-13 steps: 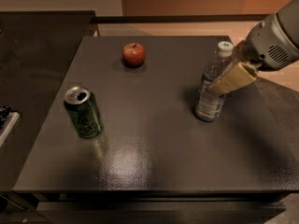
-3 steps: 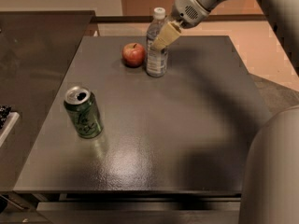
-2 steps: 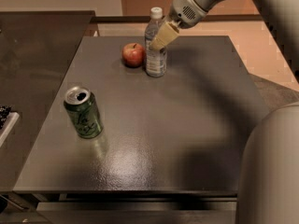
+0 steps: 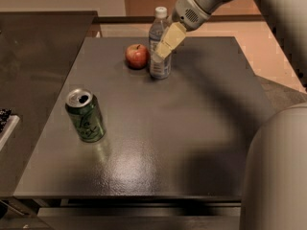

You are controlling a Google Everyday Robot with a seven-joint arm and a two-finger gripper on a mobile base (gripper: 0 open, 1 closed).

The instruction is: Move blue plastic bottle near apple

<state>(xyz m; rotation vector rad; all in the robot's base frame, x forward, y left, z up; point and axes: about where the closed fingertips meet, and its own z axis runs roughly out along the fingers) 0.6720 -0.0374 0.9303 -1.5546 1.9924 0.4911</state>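
Note:
The blue plastic bottle stands upright on the dark table near its far edge, white cap on top. The red apple sits just to its left, with a small gap between them. My gripper reaches in from the upper right, and its cream fingers are open around the bottle's middle, covering part of the label. The bottle's base appears to rest on the table.
A green soda can stands open at the table's front left. A darker counter adjoins the table on the left. Part of my own grey body fills the lower right corner.
Since 4.3 s ago the gripper carried the bottle from the table's right side to beside the apple. Over the last second the gripper's fingers have opened.

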